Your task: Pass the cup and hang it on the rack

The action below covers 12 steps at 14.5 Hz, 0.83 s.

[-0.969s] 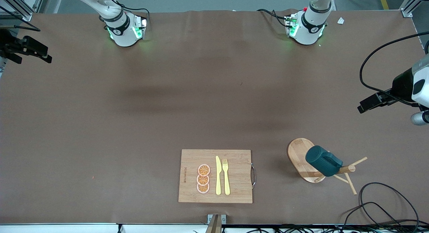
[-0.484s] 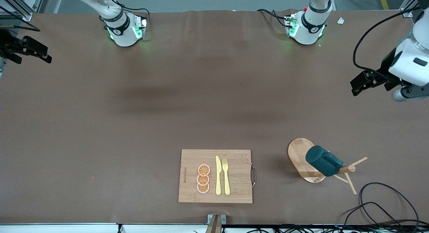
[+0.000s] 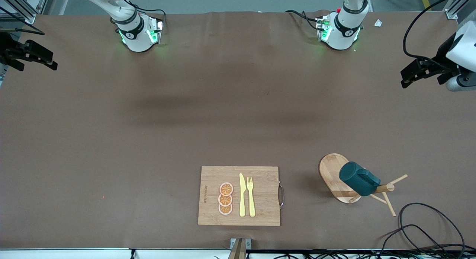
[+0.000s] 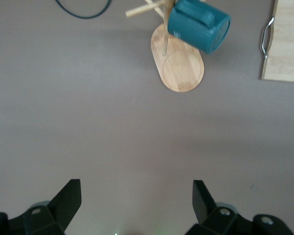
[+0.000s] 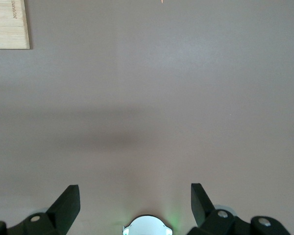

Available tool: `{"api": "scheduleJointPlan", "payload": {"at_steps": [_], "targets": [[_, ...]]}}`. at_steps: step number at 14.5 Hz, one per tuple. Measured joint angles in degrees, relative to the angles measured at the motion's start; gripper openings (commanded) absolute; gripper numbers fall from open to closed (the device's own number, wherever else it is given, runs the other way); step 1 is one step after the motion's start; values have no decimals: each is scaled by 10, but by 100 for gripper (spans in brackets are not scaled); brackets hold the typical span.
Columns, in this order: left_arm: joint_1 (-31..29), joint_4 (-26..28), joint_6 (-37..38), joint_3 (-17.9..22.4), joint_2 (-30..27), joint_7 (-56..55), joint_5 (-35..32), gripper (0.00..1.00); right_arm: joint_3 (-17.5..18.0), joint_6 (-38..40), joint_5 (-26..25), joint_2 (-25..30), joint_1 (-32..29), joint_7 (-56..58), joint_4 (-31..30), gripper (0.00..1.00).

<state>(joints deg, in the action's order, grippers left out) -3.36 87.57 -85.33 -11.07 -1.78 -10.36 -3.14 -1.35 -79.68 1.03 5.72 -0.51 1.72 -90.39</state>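
The cup [image 3: 359, 178] is hanging on the rack [image 3: 336, 177]; the left gripper [image 3: 411, 73] and right gripper [image 3: 35, 58] are hovering wide open, holding nothing.

teal cup [image 3: 359, 183] hangs on the mug rack [image 3: 339, 177], at about 3 o'clock from the bamboo cutting board [image 3: 239, 195].

- A robotics lab, not a home; two white arm bases [image 3: 137, 32] with green lights are bolted to a table [image 3: 148, 140] under brown sheeting
- aluminium frame struts [image 3: 22, 9] at its corners; loose black cables [image 3: 427, 229] along its edge
- grey painted floor [image 3: 238, 0] with a yellow line [image 3: 425, 0]
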Motion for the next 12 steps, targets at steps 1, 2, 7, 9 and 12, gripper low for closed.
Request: {"api": "scheduleJointPlan", "payload": {"at_steps": [1,2,7,9,12], "targets": [[5,17,0,3,-13,0,1,100,0,0,0,0,0,0,0,100],[6,32,0,3,-25,0,7,100,0,0,0,0,0,0,0,100],[2,53,1,8,-51,0,23,100,0,0,0,0,0,0,0,100],[0,53,1,11,-51,1,24,100,0,0,0,0,0,0,0,100],[0,50,1,13,-51,1,24,100,0,0,0,0,0,0,0,100]]}}
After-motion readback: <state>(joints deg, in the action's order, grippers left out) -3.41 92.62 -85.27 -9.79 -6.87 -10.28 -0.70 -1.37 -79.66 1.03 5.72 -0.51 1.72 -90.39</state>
